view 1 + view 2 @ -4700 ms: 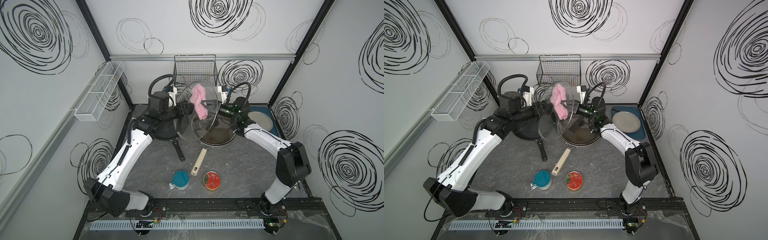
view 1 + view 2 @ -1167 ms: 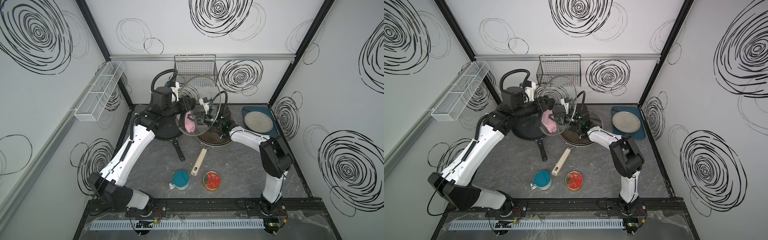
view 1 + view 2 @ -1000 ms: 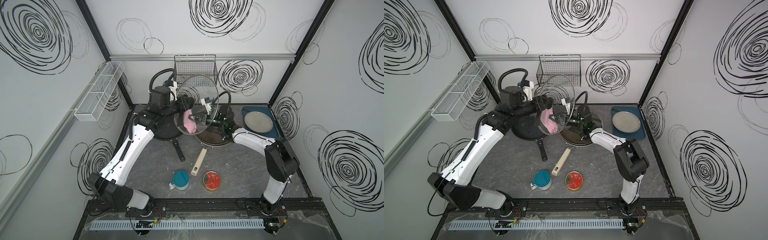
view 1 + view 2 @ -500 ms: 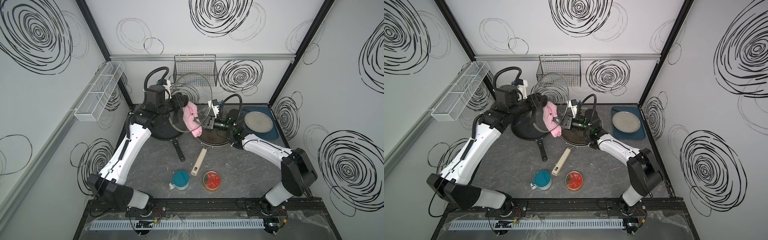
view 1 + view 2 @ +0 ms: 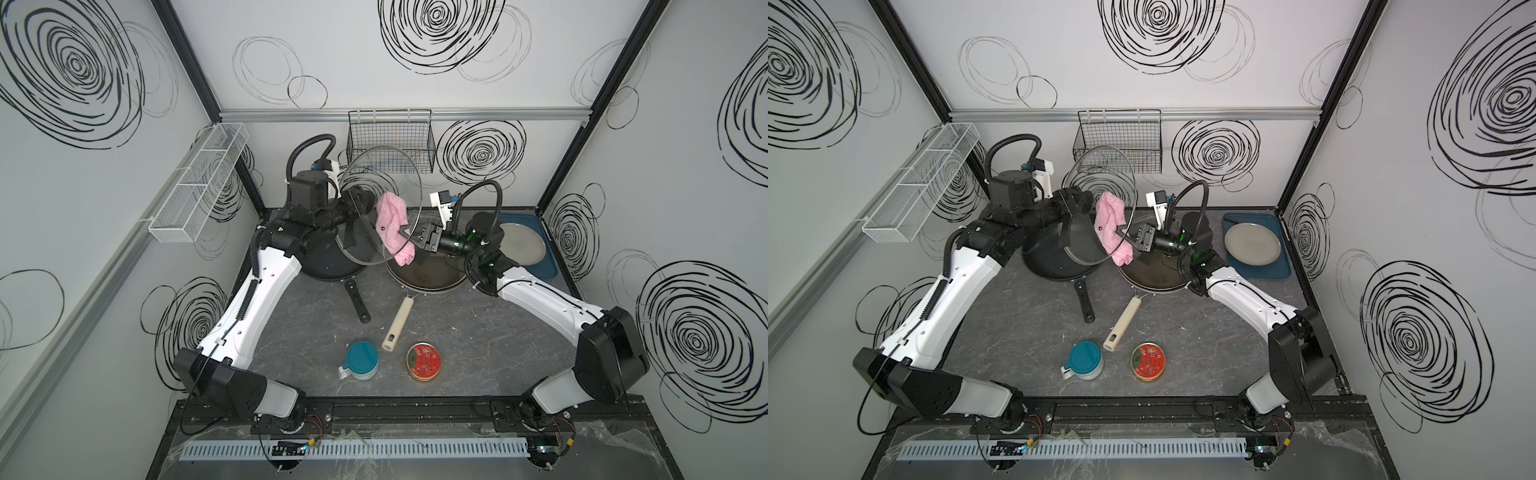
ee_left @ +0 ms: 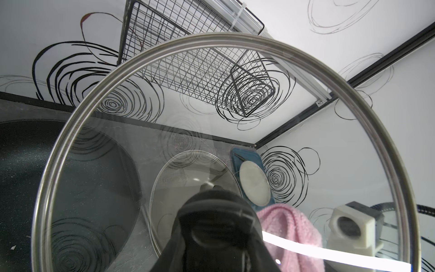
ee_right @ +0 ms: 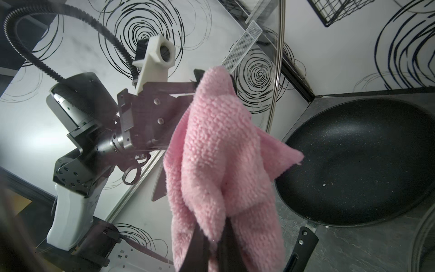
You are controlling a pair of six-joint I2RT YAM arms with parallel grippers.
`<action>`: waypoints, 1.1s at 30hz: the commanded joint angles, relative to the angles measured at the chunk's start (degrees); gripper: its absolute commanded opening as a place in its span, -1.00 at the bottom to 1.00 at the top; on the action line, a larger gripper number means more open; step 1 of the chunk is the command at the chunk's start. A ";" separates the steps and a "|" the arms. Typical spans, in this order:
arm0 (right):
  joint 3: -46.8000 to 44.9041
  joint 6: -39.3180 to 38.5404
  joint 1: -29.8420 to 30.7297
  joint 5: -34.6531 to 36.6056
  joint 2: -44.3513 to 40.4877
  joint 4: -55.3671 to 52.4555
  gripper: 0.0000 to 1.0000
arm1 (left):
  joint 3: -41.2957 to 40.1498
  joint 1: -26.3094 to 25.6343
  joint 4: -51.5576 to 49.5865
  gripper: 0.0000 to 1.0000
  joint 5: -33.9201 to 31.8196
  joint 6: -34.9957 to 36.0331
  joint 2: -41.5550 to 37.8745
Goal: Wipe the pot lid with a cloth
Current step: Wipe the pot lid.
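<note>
Nearest, on the dark grey stone-look tabletop [image 5: 478, 353]: a teal-lidded white mug [image 5: 360, 361] with a round red patterned tin [image 5: 423, 360] near it on the right, not touching. Middle: a brown round pan with cream handle [image 5: 430, 276], the handle pointing near. To its left sits a black non-stick frying pan [image 5: 322, 266], its black handle also pointing near. Raised above these two pans, clear of the table, is a round glass pot lid with steel rim [image 5: 370, 170], standing nearly on edge. The left gripper [image 5: 360, 204] is clamped tight on the lid's black knob [image 6: 213, 219] from the left. A small pink terry cloth [image 5: 392, 228] hangs at the lid's right face, over its lower half. Whether it presses on the glass cannot be told. The right gripper [image 5: 409, 236], jaws fully closed, pinches a fold of the cloth. Far right: a blue rectangular tray [image 5: 550, 262] carrying a grey round plate [image 5: 521, 245]. Far wall: a black wire basket [image 5: 390, 141]. Left wall: a white mesh rack [image 5: 199, 183].
</note>
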 commanded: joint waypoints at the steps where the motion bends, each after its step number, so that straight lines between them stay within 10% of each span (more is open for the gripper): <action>1: 4.06 -1.39 -1.68 -1.13 -1.05 0.57 -1.00 | 1.12 0.51 12.19 -1.00 1.56 0.13 -4.67; 33: 28.51 1.75 -3.91 -5.15 21.51 4.13 -1.00 | 1.72 -7.55 10.95 -1.00 2.26 0.88 -3.86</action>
